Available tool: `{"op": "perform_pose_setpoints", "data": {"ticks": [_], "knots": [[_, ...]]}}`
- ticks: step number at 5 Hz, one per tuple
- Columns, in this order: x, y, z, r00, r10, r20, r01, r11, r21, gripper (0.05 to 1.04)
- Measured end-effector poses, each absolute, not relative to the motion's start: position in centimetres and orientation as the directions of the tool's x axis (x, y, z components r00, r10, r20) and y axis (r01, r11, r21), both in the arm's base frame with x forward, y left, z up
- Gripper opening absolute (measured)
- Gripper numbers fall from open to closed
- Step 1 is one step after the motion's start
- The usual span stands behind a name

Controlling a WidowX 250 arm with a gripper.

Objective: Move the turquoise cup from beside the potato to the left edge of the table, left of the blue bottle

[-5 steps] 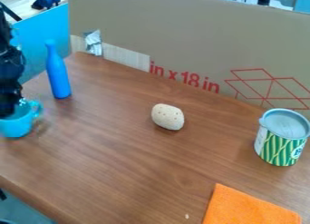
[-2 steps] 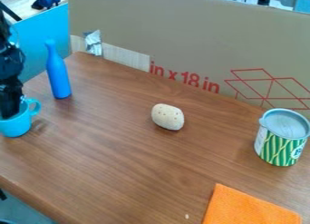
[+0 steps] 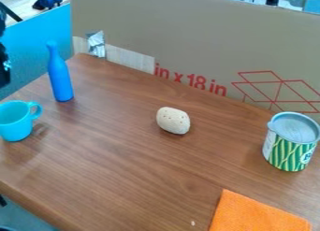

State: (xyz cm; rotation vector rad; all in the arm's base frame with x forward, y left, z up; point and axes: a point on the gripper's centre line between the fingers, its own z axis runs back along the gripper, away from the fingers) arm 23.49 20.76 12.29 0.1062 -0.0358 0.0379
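Near the blue bottle (image 3: 61, 75): a turquoise cup (image 3: 16, 125), upright on the bench (image 3: 137, 169), closer to the camera than the bottle and apart from it, its handle turned to the view's right.
End effector: dark, at the view's left edge (image 3: 3, 77), a little lower in view than the bottle's neck and above the cup, seemingly clear of it. Nothing seen in its grasp; whether it is apart or together, I can't tell from where I stand.
Handling the cup: the step looks like drawing off from it. I'd rise straight until well above the rim, then swing away gently, since a sideways drag could catch the rim or handle and tip it. Going slow near the bottle seems wise too; it is tall, narrow and likely easy to topple.
Pale speckled lump: (image 3: 173, 120) right of the bottle, well apart.
Striped tin: (image 3: 289, 150) upright, much farther right of the bottle.
Orange cloth: (image 3: 256, 213) far off from the bottle, toward the camera and right.
Cardboard panel: (image 3: 187, 43) behind the bottle.
Change at the cup: a moment ago the end effector was down in its mouth; now it has lifted out and shifted toward the view's edge, baring the rim. Cup, bottle, lump, tin and cloth sit where they were.
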Motion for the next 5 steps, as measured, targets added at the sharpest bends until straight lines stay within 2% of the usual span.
{"op": "perform_pose_setpoints", "data": {"ticks": [2,3,4,5], "knots": [[28.2,11.0,13.4,0.992,-0.124,-0.037,0.126,0.988,0.085,1.005],[30.0,6.3,12.3,0.977,-0.206,-0.055,0.211,0.972,0.105,1.002],[30.8,4.6,11.5,0.964,-0.248,-0.093,0.259,0.957,0.130,1.002],[30.8,4.6,11.6,0.965,-0.244,-0.095,0.255,0.957,0.134,1.002]]}}
